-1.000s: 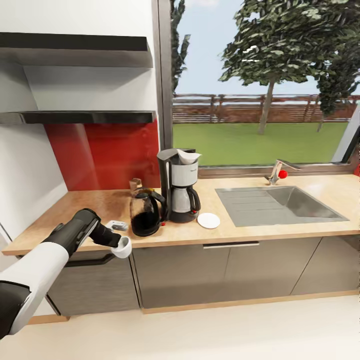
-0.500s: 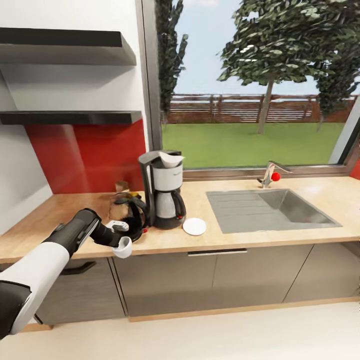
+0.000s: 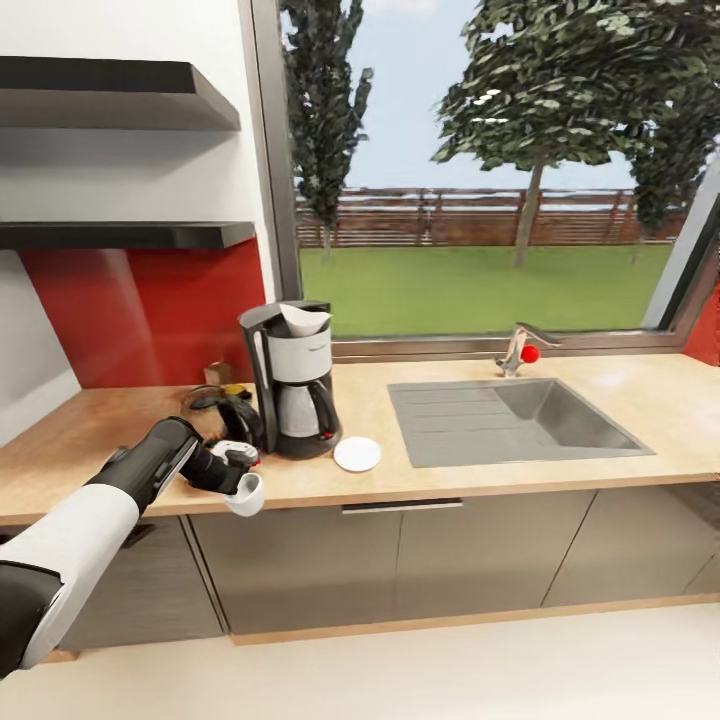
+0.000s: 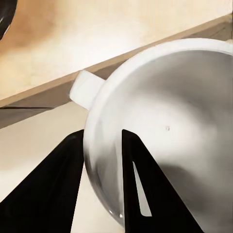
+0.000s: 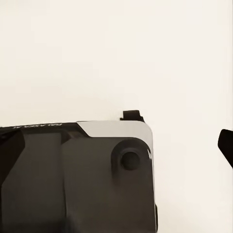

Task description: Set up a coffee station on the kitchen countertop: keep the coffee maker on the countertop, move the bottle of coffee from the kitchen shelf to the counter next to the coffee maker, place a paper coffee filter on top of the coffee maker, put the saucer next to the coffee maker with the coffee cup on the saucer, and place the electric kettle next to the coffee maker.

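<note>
The black coffee maker (image 3: pixel 290 385) stands on the countertop (image 3: pixel 480 478) with the white paper coffee filter (image 3: pixel 303 319) on top. The white saucer (image 3: pixel 357 454) lies bare just right of its base. The dark electric kettle (image 3: pixel 238 418) sits to its left, partly behind my left arm. A brownish cap (image 3: pixel 218 373), likely the bottle of coffee, peeks out behind the kettle. My left gripper (image 3: pixel 236 482) is shut on the white coffee cup (image 3: pixel 248 494), held at the counter's front edge, left of the saucer. In the left wrist view its fingers (image 4: pixel 136 179) pinch the cup's (image 4: pixel 170 121) rim.
A steel sink (image 3: pixel 510 422) with a faucet (image 3: pixel 514 355) lies right of the saucer. Two dark shelves (image 3: pixel 120 235) hang on the wall at the left, above a red backsplash. The right wrist view shows part of the robot's dark body (image 5: pixel 77 179) over pale floor.
The whole view has shifted: the camera moved right along the counter, so everything slid left in the picture. My left arm keeps the cup, which now sits nearer the coffee maker and saucer.
</note>
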Robot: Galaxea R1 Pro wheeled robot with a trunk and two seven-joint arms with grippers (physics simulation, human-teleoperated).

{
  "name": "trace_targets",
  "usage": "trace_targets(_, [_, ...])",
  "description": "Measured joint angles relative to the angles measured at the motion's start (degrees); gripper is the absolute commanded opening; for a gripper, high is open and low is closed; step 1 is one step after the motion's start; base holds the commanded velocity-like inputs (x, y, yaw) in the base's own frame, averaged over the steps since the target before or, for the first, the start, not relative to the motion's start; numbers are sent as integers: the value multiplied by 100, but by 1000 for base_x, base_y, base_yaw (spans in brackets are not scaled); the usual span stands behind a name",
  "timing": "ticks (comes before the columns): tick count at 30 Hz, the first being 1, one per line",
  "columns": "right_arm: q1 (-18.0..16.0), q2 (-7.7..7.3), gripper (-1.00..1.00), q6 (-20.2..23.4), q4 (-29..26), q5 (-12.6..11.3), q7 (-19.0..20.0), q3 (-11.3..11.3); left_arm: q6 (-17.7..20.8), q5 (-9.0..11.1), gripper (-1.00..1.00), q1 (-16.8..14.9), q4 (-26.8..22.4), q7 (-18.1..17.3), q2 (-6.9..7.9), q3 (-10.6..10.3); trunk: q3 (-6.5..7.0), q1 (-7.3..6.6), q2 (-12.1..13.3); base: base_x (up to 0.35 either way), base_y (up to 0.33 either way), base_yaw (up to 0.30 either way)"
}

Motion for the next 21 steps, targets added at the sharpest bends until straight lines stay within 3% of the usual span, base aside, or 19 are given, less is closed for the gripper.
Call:
trace_targets(13, [1,0,100,-1,0,0,0,0,1,0,-100,0,-1,0,-1,0,0,-1,0,14,-275,17])
trace_targets(21, [0,1,100,-1,1,1,0,0,3,5,-100,0,-2,-1,-10,4,0,-1,0,115,-275,210])
